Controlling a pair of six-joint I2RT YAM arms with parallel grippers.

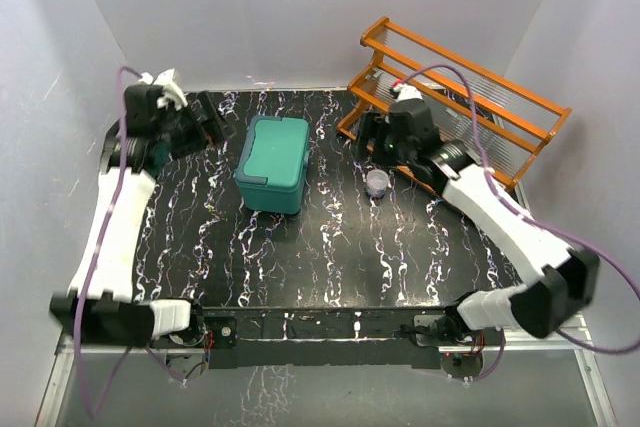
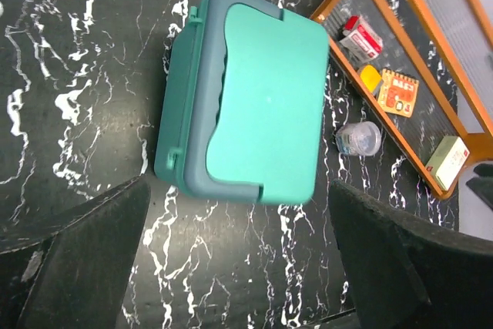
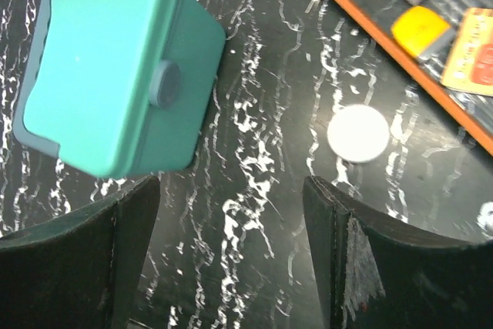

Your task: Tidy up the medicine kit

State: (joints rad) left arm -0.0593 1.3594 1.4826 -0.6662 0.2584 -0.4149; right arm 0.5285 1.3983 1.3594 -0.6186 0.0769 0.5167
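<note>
Left gripper [image 2: 239, 267] hanging wide, empty, facing closed medicine kit [image 2: 181, 136] sitting on table [image 1: 330, 267]; right gripper [image 3: 231, 260] gaping too, holding nothing. Risk: grip slipping off smooth lid [image 2: 266, 105], or right arm [image 1: 500, 212] knocking small jar [image 1: 377, 183] standing near orange rack [image 1: 450, 97].

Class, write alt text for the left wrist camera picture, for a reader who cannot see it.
A closed teal-green medicine kit lies on a black marbled table, seen from above between the two dark, spread fingers of the left gripper. To its right are a small clear container and an orange wooden rack holding small packets.
</note>
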